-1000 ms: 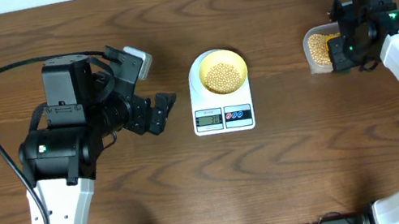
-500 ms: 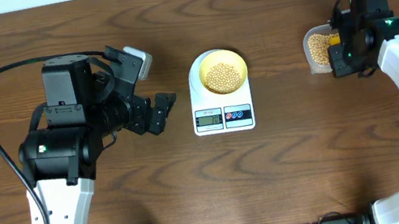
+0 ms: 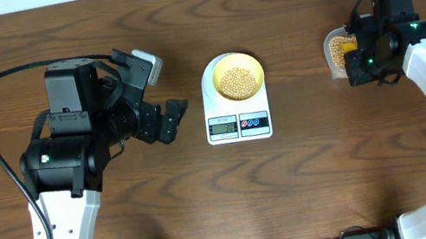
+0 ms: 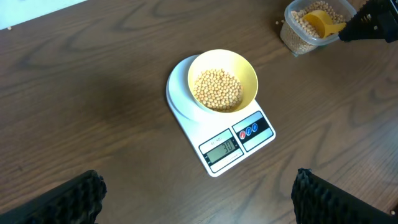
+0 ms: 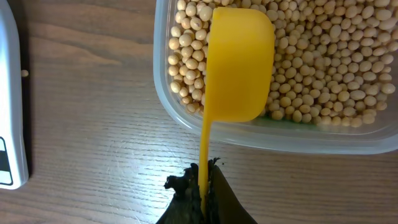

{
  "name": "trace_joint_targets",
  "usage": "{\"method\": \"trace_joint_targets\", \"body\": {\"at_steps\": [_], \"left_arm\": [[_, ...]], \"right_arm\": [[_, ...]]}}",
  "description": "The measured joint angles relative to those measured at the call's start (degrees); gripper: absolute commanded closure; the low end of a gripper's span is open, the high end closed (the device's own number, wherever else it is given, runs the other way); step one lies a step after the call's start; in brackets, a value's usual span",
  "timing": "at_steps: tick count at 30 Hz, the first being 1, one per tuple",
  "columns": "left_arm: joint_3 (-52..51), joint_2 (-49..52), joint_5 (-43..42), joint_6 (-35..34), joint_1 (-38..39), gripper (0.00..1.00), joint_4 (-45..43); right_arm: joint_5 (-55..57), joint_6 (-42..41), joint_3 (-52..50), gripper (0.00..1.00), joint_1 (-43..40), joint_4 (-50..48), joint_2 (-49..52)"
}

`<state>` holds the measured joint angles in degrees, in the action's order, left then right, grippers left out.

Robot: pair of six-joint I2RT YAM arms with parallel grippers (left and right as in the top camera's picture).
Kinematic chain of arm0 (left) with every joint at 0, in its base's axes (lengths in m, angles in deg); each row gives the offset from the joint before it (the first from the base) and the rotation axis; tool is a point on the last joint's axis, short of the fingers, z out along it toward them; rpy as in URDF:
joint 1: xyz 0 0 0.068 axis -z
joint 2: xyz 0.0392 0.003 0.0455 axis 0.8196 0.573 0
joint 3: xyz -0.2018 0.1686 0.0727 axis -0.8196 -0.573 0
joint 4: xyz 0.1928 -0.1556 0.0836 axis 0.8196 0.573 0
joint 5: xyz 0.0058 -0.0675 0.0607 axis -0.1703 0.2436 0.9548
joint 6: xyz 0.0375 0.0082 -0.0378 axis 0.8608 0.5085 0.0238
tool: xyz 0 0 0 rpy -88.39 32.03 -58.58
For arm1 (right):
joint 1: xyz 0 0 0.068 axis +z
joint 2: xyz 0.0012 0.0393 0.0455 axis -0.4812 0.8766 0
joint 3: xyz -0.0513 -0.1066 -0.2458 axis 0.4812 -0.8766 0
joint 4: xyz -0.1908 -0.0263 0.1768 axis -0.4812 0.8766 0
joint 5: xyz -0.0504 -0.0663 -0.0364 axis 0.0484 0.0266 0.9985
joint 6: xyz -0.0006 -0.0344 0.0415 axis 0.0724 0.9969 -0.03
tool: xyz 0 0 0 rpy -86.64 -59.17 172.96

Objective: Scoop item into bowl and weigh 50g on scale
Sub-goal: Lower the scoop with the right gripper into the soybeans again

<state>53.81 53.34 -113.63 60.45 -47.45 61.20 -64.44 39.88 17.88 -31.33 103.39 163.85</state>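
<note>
The pale yellow bowl (image 3: 238, 76) holds tan beans (image 3: 239, 80) and sits on the white scale (image 3: 238, 124) at the table's middle; both also show in the left wrist view, bowl (image 4: 222, 79) and scale (image 4: 236, 146). My right gripper (image 5: 204, 186) is shut on the handle of a bright yellow scoop (image 5: 239, 62), whose cup is turned sideways over the beans (image 5: 323, 68) in a clear tub (image 3: 337, 54). My left gripper (image 4: 199, 196) is open and empty, hovering left of the scale.
One stray bean (image 5: 24, 73) lies on the wood between the scale and the tub. A few loose beans (image 4: 280, 23) lie beside the tub. The table's far edge runs along the top.
My right gripper has moved slightly left and toward the tub, bringing the scoop down over the beans in it. The left arm has not moved.
</note>
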Motion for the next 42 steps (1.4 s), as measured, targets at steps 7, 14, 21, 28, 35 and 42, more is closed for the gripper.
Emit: {"method": "trace_joint_targets", "body": {"at_steps": [7,14,21,28,35,42], "left_arm": [[0.0,0.0,0.0,0.0,0.0,0.02,0.0],[0.0,0.0,0.0,0.0,0.0,0.02,0.0],[0.0,0.0,0.0,0.0,0.0,0.02,0.0],[0.0,0.0,0.0,0.0,0.0,0.02,0.0],[0.0,0.0,0.0,0.0,0.0,0.03,0.0],[0.0,0.0,0.0,0.0,0.0,0.02,0.0]], "right_arm": [[-1.5,0.0,0.0,0.99,-1.6,0.0,0.0],[-6.6,0.0,-0.3,0.99,-6.1,-1.0,0.0],[-11.2,0.7,-0.3,0.99,-10.2,-1.2,0.0],[-15.4,2.3,-0.3,0.99,-13.5,-1.2,0.0],[-17.4,3.5,-0.3,0.99,-16.1,-1.2,0.0],[-18.1,3.5,-0.3,0.99,-17.5,-1.3,0.0]]}}
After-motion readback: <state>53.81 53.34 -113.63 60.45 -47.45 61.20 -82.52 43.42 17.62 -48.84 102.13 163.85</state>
